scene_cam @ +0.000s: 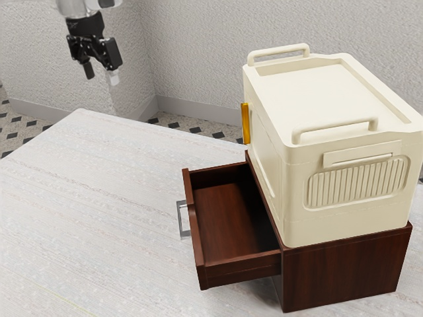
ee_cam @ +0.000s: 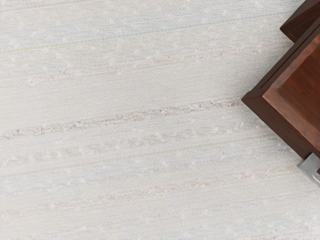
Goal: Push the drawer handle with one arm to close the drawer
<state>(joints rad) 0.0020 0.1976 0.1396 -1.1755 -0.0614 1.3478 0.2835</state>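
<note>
My gripper (scene_cam: 101,74) hangs at the exterior view's upper left, high up and well apart from the drawer, fingers spread with nothing between them. The dark red-brown drawer (scene_cam: 225,218) is pulled out of its cabinet (scene_cam: 344,271) toward the exterior view's left, and its inside is bare. A silver handle (scene_cam: 184,230) is fixed to the outer face of the drawer front. In the wrist view, a corner of the drawer (ee_cam: 295,102) and part of the handle (ee_cam: 311,167) appear, with no contact from my hand.
A cream box (scene_cam: 330,86) with two top rails and a yellow-orange strip (scene_cam: 246,123) on its side rests on the cabinet. The pale, streaked table (scene_cam: 92,211) extends beneath, and textured walls stand behind it.
</note>
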